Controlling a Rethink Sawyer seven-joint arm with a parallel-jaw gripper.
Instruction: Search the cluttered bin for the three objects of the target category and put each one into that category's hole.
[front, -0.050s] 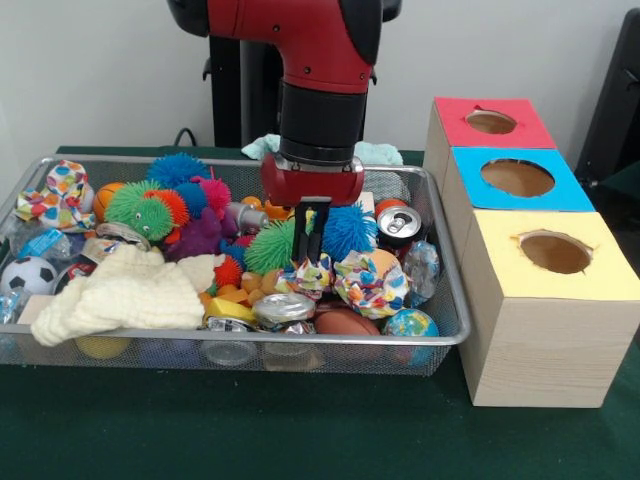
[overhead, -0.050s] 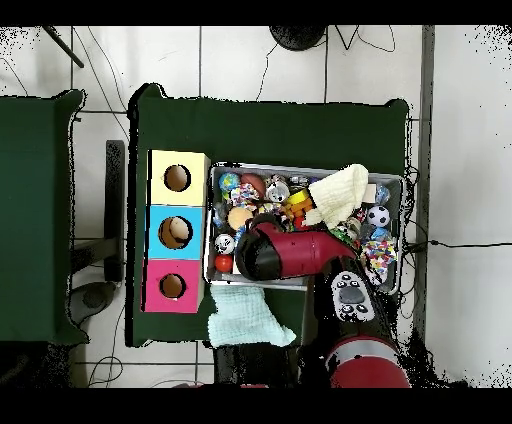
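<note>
Front view, left to right. Silver wire-mesh bin (front, -0.050s: 448, 300) sits on the green-covered bench (front, -0.050s: 300, 430), packed with clutter. At its left end: a patterned fabric bow (front, -0.050s: 55, 195), a small black-and-white soccer ball (front, -0.050s: 28, 274), and a cream knitted cloth (front, -0.050s: 120, 290) draped over the pile. Behind these, a green spiky rubber ball (front, -0.050s: 138, 207) with orange tufts, a blue spiky ball (front, -0.050s: 178, 168) and a purple fuzzy toy (front, -0.050s: 200, 235). Crushed silver cans (front, -0.050s: 283, 308) lie against the front wall.

Centre: the red and black arm (front, -0.050s: 320, 80) comes straight down into the bin. Its gripper (front, -0.050s: 310, 243) shows two dark fingers (front, -0.050s: 301, 232) close together, tips down among a green spiky ball (front, -0.050s: 270, 245), a blue spiky ball (front, -0.050s: 348, 230) and a patterned fabric ball (front, -0.050s: 310, 275); cannot tell whether anything is pinched.

Right of the gripper: an upright black soda can (front, -0.050s: 398, 224), another patterned fabric ball (front, -0.050s: 372, 282), a brown football (front, -0.050s: 346, 322), a small globe ball (front, -0.050s: 410, 324).

Just beside the bin's right end, three wooden boxes stand in a row, each with a round hole: red-topped (front, -0.050s: 490, 122), blue-topped (front, -0.050s: 518, 178), yellow-topped (front, -0.050s: 556, 254).

Overhead view: a pale mint cloth (overhead, -0.050s: 245, 318) lies on the bench beside the bin.
</note>
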